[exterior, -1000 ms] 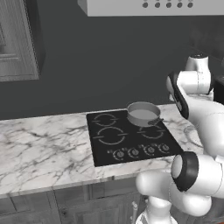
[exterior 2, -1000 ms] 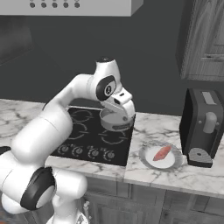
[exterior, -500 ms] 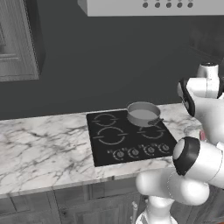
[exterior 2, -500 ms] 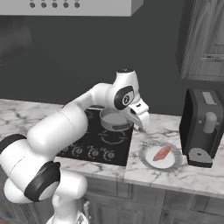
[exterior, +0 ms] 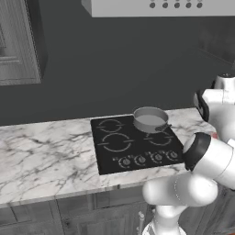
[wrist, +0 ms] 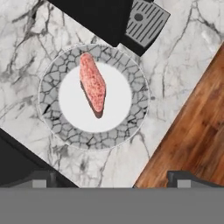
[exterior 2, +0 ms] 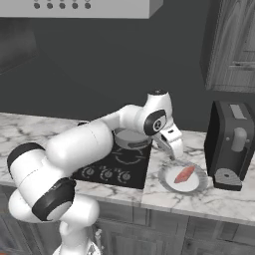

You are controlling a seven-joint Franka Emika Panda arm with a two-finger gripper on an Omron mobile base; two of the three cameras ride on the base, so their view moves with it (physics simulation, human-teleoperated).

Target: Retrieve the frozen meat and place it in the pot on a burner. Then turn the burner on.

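Meat lies on a grey-rimmed plate beside the coffee machine; the gripper hovers above, wide open and empty. Pot sits on the cooktop.

Quick tally: one pot on the cooktop, and that cooktop has four burner rings and four knobs. One plate, one piece of frozen meat, and one coffee machine on the desk.

A patterned plate sits on the marble counter between cooktop and coffee machine.
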